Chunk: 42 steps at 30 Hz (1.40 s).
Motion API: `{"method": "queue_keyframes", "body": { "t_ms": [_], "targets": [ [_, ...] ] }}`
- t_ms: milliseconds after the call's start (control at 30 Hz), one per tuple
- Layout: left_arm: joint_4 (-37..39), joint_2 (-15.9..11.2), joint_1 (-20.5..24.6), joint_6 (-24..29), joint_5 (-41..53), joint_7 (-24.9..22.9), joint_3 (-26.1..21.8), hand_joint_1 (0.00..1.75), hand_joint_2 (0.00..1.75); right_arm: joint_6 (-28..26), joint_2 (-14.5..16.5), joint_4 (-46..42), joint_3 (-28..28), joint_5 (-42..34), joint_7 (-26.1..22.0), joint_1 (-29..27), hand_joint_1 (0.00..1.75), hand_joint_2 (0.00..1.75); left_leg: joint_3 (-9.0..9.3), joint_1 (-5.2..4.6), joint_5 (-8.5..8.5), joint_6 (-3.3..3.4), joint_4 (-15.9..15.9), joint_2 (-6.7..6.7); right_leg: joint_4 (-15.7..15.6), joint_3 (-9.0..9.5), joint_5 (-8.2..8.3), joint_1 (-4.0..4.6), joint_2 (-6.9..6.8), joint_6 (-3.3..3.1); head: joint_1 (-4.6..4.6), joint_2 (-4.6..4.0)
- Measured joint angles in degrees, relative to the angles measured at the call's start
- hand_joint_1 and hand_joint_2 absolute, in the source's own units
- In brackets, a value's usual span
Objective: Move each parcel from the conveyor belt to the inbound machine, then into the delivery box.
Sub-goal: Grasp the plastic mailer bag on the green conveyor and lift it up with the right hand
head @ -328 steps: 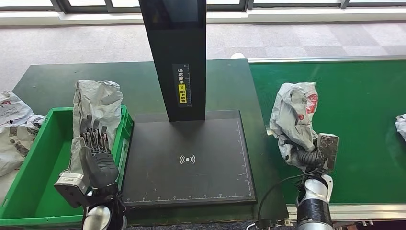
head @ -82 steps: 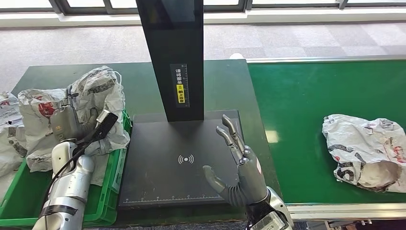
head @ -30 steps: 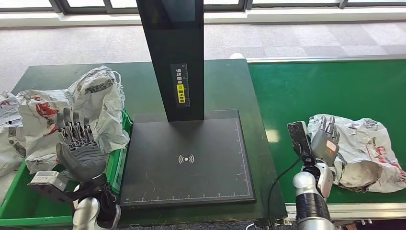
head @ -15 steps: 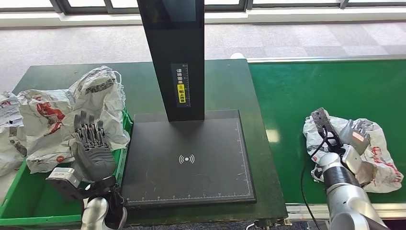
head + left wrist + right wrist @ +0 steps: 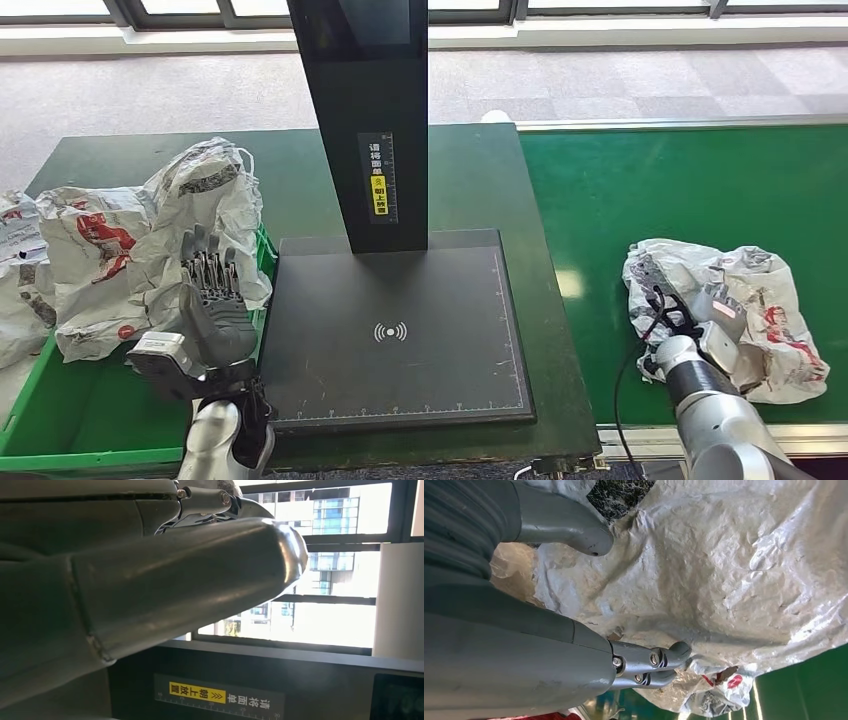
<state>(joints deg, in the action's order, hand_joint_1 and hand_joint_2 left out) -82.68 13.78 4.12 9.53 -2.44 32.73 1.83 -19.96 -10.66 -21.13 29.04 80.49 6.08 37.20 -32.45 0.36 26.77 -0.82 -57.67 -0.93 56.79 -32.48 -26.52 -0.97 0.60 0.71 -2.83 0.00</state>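
The right hand [image 5: 700, 325] lies on the crumpled white parcel [image 5: 745, 310] on the green conveyor belt [image 5: 690, 190], thumb and fingers [image 5: 659, 662] spread and pressing into the plastic; whether they have a firm grip cannot be told. The left hand [image 5: 212, 305] stands upright with fingers spread and holds nothing, at the edge of the green delivery box [image 5: 60, 430], just beside two bagged parcels [image 5: 150, 230] heaped there. Between both hands sits the black inbound machine [image 5: 395, 330] on the tabletop [image 5: 470, 180].
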Motion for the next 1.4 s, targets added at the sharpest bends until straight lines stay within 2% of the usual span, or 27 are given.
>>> {"method": "queue_keyframes", "body": {
  "t_ms": [100, 167, 300, 500, 600, 767, 867, 1000, 1067, 1167, 1333, 1400],
  "targets": [
    [0.74, -0.08, 0.31, 0.25, 0.04, -0.21, 0.05, 0.0, 0.0, 3.1, 0.24, 0.5, 0.24, 0.48, 0.47, -0.35, 0.0, 1.75, 0.0, 0.0, 0.0, 0.0, 0.0, -0.01, 0.0, 0.0, 0.0, 0.01, -0.01, 0.0, -0.01, 0.0],
    [1.51, -0.11, 0.9, 0.56, 0.21, -0.46, 0.07, 0.0, 0.0, 7.24, 0.48, 0.96, 0.57, 0.99, 1.29, -0.88, 0.03, 1.75, 0.01, 0.01, 0.0, 0.0, 0.0, -0.03, 0.0, 0.0, 0.0, 0.01, -0.03, 0.0, -0.01, 0.0],
    [3.72, -0.11, 2.87, 1.06, 0.59, -1.11, 0.07, 0.0, 0.0, 15.77, 0.83, 1.54, 1.26, 2.56, 2.33, -1.97, 1.75, 1.75, 0.07, 0.04, 0.0, 0.0, 0.0, -0.03, -0.01, 0.06, -0.01, 0.07, -0.04, 0.0, -0.02, 0.0],
    [7.34, -0.16, 5.13, 1.09, 1.01, -1.32, 0.08, 0.0, 0.0, 22.23, 0.86, 1.7, 2.53, 4.4, 1.95, -1.94, 1.75, 1.75, 0.21, 0.11, 0.0, 0.01, -0.03, -0.04, -0.1, 0.28, -0.01, 0.11, -0.04, 0.01, -0.02, 0.0],
    [8.55, -0.19, 5.73, 1.13, 1.15, -1.25, 0.08, 0.0, 0.0, 23.7, 0.82, 1.69, 3.38, 4.74, 1.58, -1.54, 1.75, 1.75, 0.28, 0.11, -0.01, 0.03, -0.05, -0.05, -0.11, 0.39, 0.0, 0.12, -0.05, 0.02, -0.02, 0.0],
    [9.06, -0.42, 5.34, 1.38, 1.24, -1.07, 0.08, 0.0, 0.0, 20.24, 0.82, 1.69, 4.01, 5.41, 0.4, -0.84, 1.75, 1.75, 0.3, 0.11, -0.01, 0.03, -0.06, -0.07, -0.11, 0.44, 0.01, 0.12, -0.07, 0.02, -0.02, 0.0],
    [8.79, -0.58, 4.55, 1.78, 1.26, -0.78, 0.07, 0.0, 0.0, 14.24, 0.95, 1.69, 4.27, 4.62, -1.13, -0.76, 1.75, 1.75, 0.24, 0.1, -0.01, 0.03, -0.05, -0.13, -0.1, 0.43, 0.01, 0.12, -0.14, 0.02, -0.01, 0.0],
    [6.5, -0.79, 1.69, 2.3, 1.34, -0.57, 0.04, 0.0, 0.0, 1.31, 1.5, 1.57, 6.28, -1.2, -7.63, -0.62, 1.75, 1.75, 0.09, 0.09, -0.01, 0.03, -0.05, -0.12, -0.06, 0.27, 0.01, 0.1, -0.14, 0.01, -0.01, 0.0],
    [5.26, -0.87, 0.35, 2.36, 1.43, -0.52, 0.02, 0.0, 0.0, -2.61, 1.74, 1.32, 8.16, -4.73, -11.56, -0.15, 1.75, 1.75, 0.07, 0.09, -0.01, 0.03, -0.05, -0.14, -0.06, 0.24, 0.0, 0.1, -0.15, 0.01, -0.02, 0.0],
    [4.04, -0.9, -0.75, 2.45, 1.52, -0.42, 0.01, 0.0, 0.0, -5.22, 2.31, 0.6, 10.73, -10.04, -17.65, 0.15, 1.75, 1.75, 0.03, 0.09, -0.01, 0.03, -0.05, -0.15, -0.06, 0.2, 0.0, 0.1, -0.17, 0.01, -0.01, 0.0],
    [2.91, -0.9, -1.49, 2.82, 1.86, -0.26, 0.01, 0.0, 0.0, -7.05, 3.81, -1.86, 15.04, -21.18, -30.89, 0.05, 1.75, 1.75, 0.0, 0.1, -0.01, 0.03, -0.05, -0.14, -0.06, 0.15, 0.0, 0.11, -0.15, 0.01, -0.02, 0.0],
    [2.63, -0.9, -1.67, 2.84, 2.02, -0.25, 0.01, 0.0, 0.0, -7.04, 4.27, -2.6, 16.27, -22.27, -32.21, 0.04, 1.75, 1.75, 0.0, 0.1, -0.02, 0.03, -0.05, -0.13, -0.05, 0.14, 0.0, 0.12, -0.15, 0.01, -0.02, 0.0]
  ]
}}
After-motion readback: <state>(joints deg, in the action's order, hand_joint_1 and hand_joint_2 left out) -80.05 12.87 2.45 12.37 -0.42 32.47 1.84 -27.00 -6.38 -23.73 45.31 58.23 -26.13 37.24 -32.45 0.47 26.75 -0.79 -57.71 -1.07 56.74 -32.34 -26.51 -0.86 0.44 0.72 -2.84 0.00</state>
